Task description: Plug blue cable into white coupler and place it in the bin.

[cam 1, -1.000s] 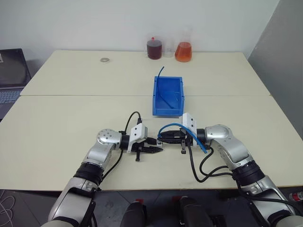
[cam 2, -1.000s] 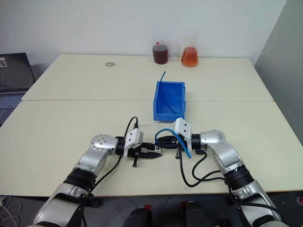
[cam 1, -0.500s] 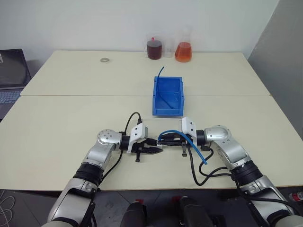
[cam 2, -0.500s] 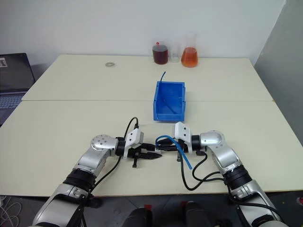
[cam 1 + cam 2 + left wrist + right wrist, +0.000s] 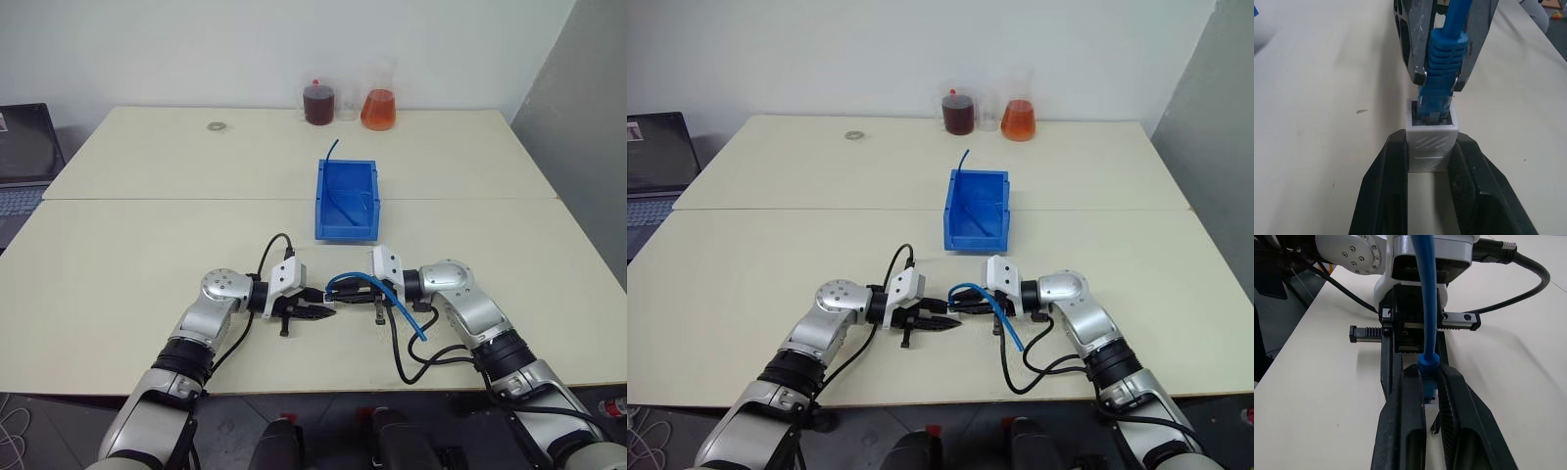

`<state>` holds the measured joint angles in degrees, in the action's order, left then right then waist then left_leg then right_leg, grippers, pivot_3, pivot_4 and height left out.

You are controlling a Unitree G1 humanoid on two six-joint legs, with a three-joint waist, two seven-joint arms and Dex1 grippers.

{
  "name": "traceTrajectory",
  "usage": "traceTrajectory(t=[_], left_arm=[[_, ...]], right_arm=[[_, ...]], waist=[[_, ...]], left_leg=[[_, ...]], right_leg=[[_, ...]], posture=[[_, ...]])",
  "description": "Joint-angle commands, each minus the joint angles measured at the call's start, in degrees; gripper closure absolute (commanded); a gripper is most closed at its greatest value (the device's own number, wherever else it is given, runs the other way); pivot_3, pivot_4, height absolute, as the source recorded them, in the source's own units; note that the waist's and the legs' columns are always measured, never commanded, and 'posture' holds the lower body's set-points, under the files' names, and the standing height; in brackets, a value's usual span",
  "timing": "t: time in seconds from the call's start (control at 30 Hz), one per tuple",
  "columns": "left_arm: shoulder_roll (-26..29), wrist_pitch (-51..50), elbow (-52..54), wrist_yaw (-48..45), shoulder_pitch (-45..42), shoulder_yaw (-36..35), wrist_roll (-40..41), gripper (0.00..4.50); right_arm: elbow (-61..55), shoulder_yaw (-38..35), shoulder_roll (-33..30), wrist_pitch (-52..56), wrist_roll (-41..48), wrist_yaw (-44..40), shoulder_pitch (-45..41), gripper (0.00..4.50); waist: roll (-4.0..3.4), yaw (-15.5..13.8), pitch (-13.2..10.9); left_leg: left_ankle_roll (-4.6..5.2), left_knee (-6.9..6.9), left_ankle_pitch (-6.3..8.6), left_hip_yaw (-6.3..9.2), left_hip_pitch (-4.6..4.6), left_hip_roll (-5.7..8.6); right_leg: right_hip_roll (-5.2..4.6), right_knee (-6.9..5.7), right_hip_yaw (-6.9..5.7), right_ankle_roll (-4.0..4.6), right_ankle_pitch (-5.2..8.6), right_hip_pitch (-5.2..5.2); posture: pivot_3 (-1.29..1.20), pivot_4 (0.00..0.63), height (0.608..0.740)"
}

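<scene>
The white coupler (image 5: 1431, 147) sits pinched between my left gripper's (image 5: 1431, 142) two black fingers, just above the table. The blue cable's (image 5: 1442, 68) clear plug end stands in the coupler's dark opening. My right gripper (image 5: 1428, 372) is shut on the cable's blue boot right behind the plug. In the head views the left gripper (image 5: 313, 311) and right gripper (image 5: 343, 294) meet tip to tip near the table's front edge. From there the blue cable (image 5: 392, 294) arcs back over the right wrist. The blue bin (image 5: 347, 196) stands a short way beyond the grippers.
A short dark blue wire (image 5: 331, 147) sticks up from the bin's far left corner. Two flasks, dark red (image 5: 318, 101) and orange (image 5: 379, 106), stand at the table's far edge. A metal ring (image 5: 215, 125) lies far left, and a laptop (image 5: 24, 147) sits beyond the left edge.
My right wrist has tilted slightly, and the cable's loose length now hangs lower behind it. The left arm has held still.
</scene>
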<state>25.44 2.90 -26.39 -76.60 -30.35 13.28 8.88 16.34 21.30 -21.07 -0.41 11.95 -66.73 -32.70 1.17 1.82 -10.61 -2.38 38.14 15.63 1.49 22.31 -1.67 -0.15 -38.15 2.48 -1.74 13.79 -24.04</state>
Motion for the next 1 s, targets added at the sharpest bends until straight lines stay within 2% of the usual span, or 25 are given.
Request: traceTrajectory(t=[0.03, 0.3, 0.37, 0.53, 0.63, 0.7, 0.77, 0.83, 1.0], left_arm=[[-0.1, 0.6, 4.0, 0.1, -0.3, -1.7, 2.2, 3.70], [0.3, 0.3, 5.0, 0.7, 0.0, -1.8, 2.2, 3.70], [0.9, -1.5, 6.5, 0.6, 0.4, -2.3, 3.0, 3.00], [3.1, -7.7, 12.2, 2.9, 1.9, -4.9, 5.5, 1.92], [6.4, -16.0, 22.0, 5.4, 5.4, -8.4, 9.4, 1.35], [8.0, -20.3, 28.4, 7.5, 7.8, -10.2, 11.4, 0.87], [8.1, -22.8, 32.7, 11.2, 9.1, -12.2, 12.6, 0.52], [6.3, -23.2, 35.0, 16.6, 9.1, -14.2, 12.3, 0.09], [-1.0, -24.9, 37.2, 32.3, 6.6, -19.1, 12.3, 0.03]], right_arm=[[4.4, 3.3, -1.0, 1.1, -5.0, -1.1, 2.3, 4.39], [4.5, 1.6, -0.4, 2.7, -3.5, 0.0, 1.2, 4.39], [2.5, -0.1, -0.4, 5.2, -1.7, 0.8, 0.8, 4.39], [-9.0, -6.1, -0.1, 18.4, 6.4, 4.8, 0.9, 4.39], [-17.7, -15.0, 1.1, 37.0, 18.9, 12.3, -3.0, 4.39], [-18.1, -20.4, 2.2, 45.9, 24.8, 17.3, -7.6, 4.39], [-15.2, -24.0, 3.1, 50.2, 26.8, 21.2, -12.6, 4.39], [-7.6, -26.9, 4.3, 51.8, 27.0, 24.1, -18.7, 4.39], [16.2, -24.9, 4.6, 45.9, 18.6, 25.4, -31.7, 4.39]], waist=[[0.00, 0.0, 0.0], [0.00, 0.0, 0.0], [0.00, 0.0, 0.0], [0.00, 0.0, 0.0], [-0.02, 0.1, 0.0], [-0.03, 0.5, 0.0], [-0.04, 0.3, 0.0], [-0.02, 0.2, 0.0], [0.01, 0.0, 0.0]], left_leg=[[0.00, 0.00, 0.00, 0.00, -0.01, 0.00], [0.00, -0.02, 0.00, -0.02, -0.26, 0.00], [0.00, -0.03, 0.00, -0.02, -0.36, 0.00], [0.00, -0.03, 0.00, 0.04, -0.51, -0.01], [0.00, -0.03, 0.00, 0.05, -0.43, -0.03], [0.00, -0.04, 0.00, 0.05, -0.32, -0.08], [-0.01, -0.04, 0.00, 0.05, -0.28, -0.03], [-0.01, -0.04, 0.00, 0.00, -0.28, -0.02], [0.00, -0.05, 0.00, -0.05, -0.38, 0.00]], right_leg=[[0.00, 0.00, 0.01, 0.00, 0.00, 0.01], [0.00, 0.01, 0.02, 0.00, 0.00, 0.21], [0.01, 0.02, 0.02, 0.00, 0.01, 0.30], [0.00, 0.01, 0.01, 0.00, 0.01, 0.48], [0.00, 0.00, 0.01, 0.00, 0.01, 0.40], [-0.01, -0.08, 0.11, 0.01, 0.01, 0.23], [-0.05, -0.22, 0.13, 0.02, 0.01, 0.08], [-0.05, -0.39, 0.10, 0.09, 0.06, 0.01], [0.00, -0.56, 0.08, 0.19, 0.12, 0.02]], posture=[[0.00, 0.150, 0.740], [0.00, 0.150, 0.740], [0.00, 0.150, 0.740], [0.00, 0.150, 0.740], [0.00, 0.150, 0.740], [0.00, 0.150, 0.740], [0.00, 0.150, 0.740], [0.00, 0.150, 0.740], [0.00, 0.150, 0.740]])
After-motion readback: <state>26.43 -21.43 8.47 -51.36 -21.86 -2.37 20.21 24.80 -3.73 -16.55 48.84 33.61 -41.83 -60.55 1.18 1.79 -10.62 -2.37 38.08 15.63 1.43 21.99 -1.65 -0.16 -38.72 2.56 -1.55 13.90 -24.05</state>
